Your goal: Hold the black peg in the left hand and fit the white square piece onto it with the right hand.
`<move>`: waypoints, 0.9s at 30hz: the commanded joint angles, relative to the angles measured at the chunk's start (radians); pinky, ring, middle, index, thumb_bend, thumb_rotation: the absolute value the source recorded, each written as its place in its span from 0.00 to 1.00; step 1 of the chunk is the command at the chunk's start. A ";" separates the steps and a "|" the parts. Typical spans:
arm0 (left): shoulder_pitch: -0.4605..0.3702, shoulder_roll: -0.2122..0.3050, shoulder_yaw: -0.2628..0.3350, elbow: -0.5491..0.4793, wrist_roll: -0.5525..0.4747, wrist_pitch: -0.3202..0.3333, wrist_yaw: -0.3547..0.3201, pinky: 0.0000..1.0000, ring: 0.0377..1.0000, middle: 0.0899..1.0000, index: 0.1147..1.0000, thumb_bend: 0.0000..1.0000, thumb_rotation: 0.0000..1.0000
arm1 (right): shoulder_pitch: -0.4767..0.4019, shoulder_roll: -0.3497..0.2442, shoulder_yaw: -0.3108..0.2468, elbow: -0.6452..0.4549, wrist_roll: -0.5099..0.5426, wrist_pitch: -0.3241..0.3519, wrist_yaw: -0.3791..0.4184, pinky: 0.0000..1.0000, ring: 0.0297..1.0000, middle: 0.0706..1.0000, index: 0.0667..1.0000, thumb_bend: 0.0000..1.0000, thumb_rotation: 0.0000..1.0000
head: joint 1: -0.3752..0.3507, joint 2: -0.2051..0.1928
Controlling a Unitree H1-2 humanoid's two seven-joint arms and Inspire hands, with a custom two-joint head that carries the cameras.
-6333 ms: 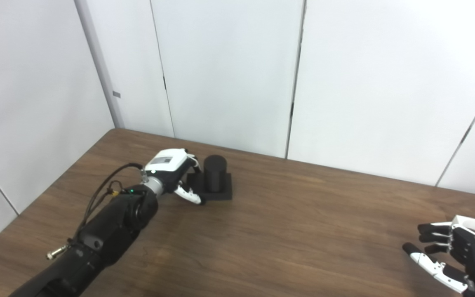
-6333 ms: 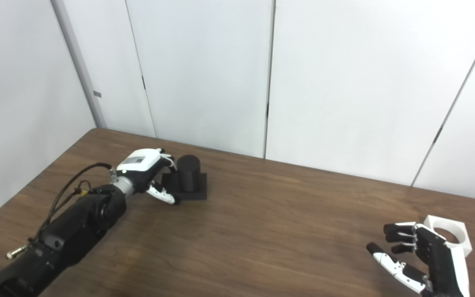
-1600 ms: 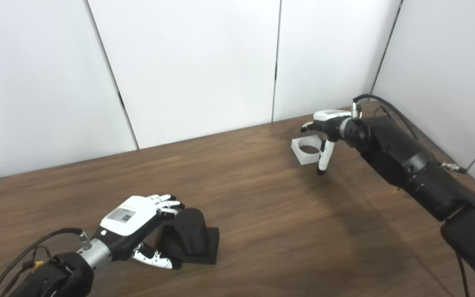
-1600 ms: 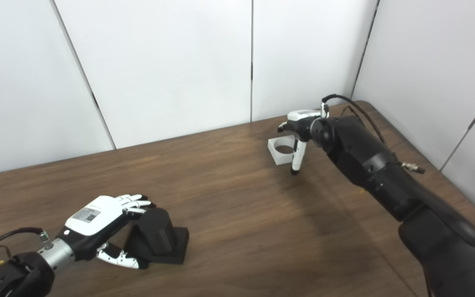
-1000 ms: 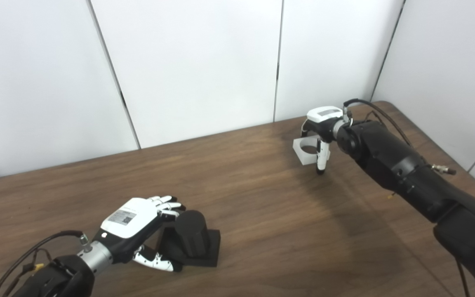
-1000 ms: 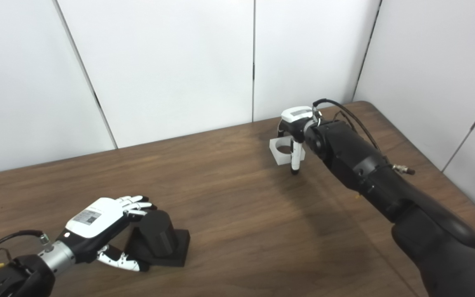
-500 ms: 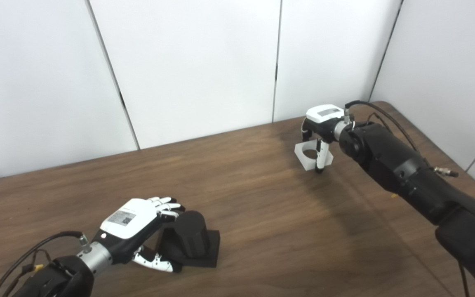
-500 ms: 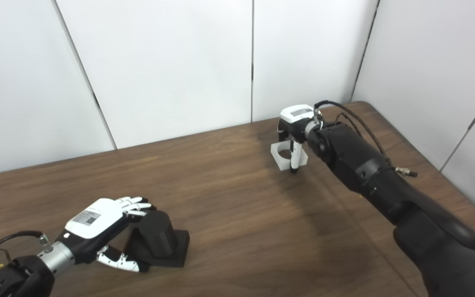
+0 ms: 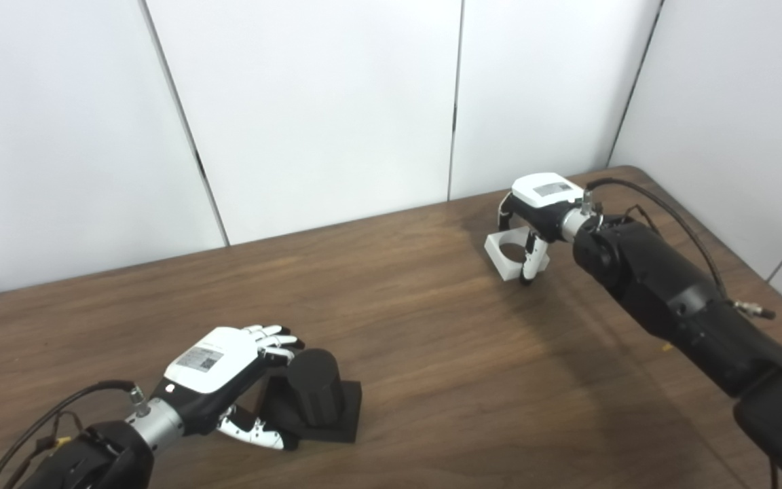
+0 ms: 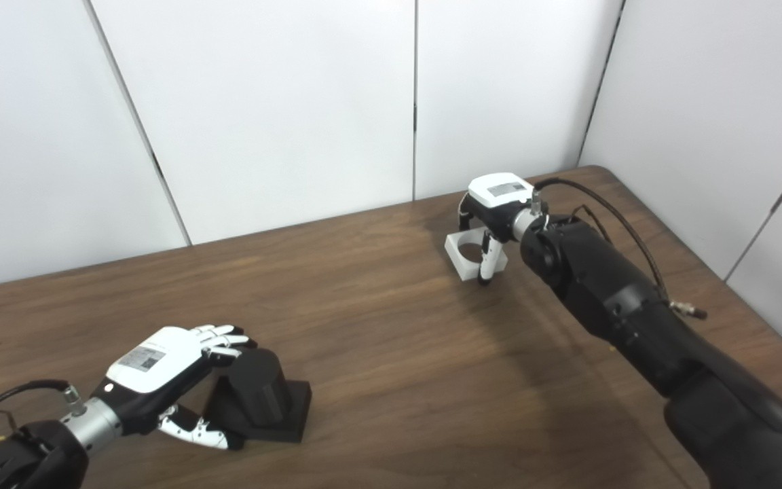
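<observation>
The black peg [image 9: 314, 388], a short cylinder on a square black base, stands on the table at the lower left. My left hand [image 9: 218, 360] is partly open around it, with fingers stretched out at the cylinder's top left and the thumb along the front of the base. The white square piece [image 9: 497, 255], with a round hole, is at the far right of the table. My right hand [image 9: 537, 207] is over it, fingers behind it and thumb [image 9: 530, 261] pressed on its near right side. The piece looks slightly tilted in that grip.
The brown wooden table [image 9: 466, 380] runs to white wall panels at the back and right. Its right edge [image 10: 717, 285] passes close beside my right arm. A wide stretch of tabletop lies between the peg and the white piece.
The camera panned right since the oldest frames. In the last second my right hand closed on the white piece, which shifted and tilted a little. My left hand stayed at the peg.
</observation>
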 commanded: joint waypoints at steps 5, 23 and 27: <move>0.051 0.026 -0.048 0.028 0.061 0.006 -0.103 0.92 0.93 0.86 0.42 0.52 0.06 | -0.018 -0.009 -0.048 -0.150 0.041 -0.030 0.008 0.81 0.83 0.76 0.44 0.52 0.13 | 0.039 0.010; 0.033 -0.027 -0.061 0.026 0.068 0.050 -0.117 0.94 0.94 0.86 0.42 0.52 0.06 | -0.036 0.053 -0.067 -0.431 0.139 -0.034 0.228 0.74 0.81 0.74 0.44 0.52 0.13 | 0.252 0.069; 0.026 -0.037 -0.066 0.023 0.080 0.063 -0.124 0.95 0.94 0.87 0.42 0.52 0.07 | -0.044 0.062 -0.072 -0.482 0.158 -0.035 0.278 0.73 0.80 0.73 0.44 0.52 0.13 | 0.289 0.076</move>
